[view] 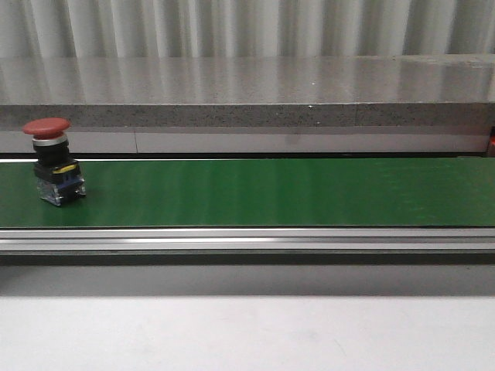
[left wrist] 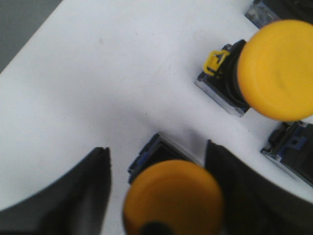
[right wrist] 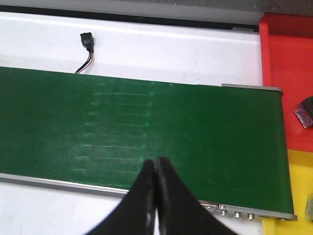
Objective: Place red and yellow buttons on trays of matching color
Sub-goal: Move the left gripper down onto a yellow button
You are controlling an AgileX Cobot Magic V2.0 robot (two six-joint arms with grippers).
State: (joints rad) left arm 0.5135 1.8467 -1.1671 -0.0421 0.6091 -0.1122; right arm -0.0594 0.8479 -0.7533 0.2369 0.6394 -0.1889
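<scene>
A red button (view: 52, 166) with a black and blue base stands on the green belt (view: 263, 193) at the far left of the front view. Neither gripper shows in that view. In the left wrist view my left gripper (left wrist: 156, 147) is open, its jaws on either side of a yellow button (left wrist: 172, 196) that stands on the white table. A second yellow button (left wrist: 279, 68) lies just beyond it. My right gripper (right wrist: 156, 161) is shut and empty, above the near edge of the belt (right wrist: 146, 117). The red tray (right wrist: 286, 73) and the yellow tray (right wrist: 296, 186) sit past the belt's end.
Two more button bases (left wrist: 288, 152) (left wrist: 264, 10) lie near the yellow buttons. A dark piece (right wrist: 305, 112) lies on the red tray. A small black plug with a cable (right wrist: 87, 41) lies on the white table beyond the belt. A grey ledge (view: 247, 108) runs behind the belt.
</scene>
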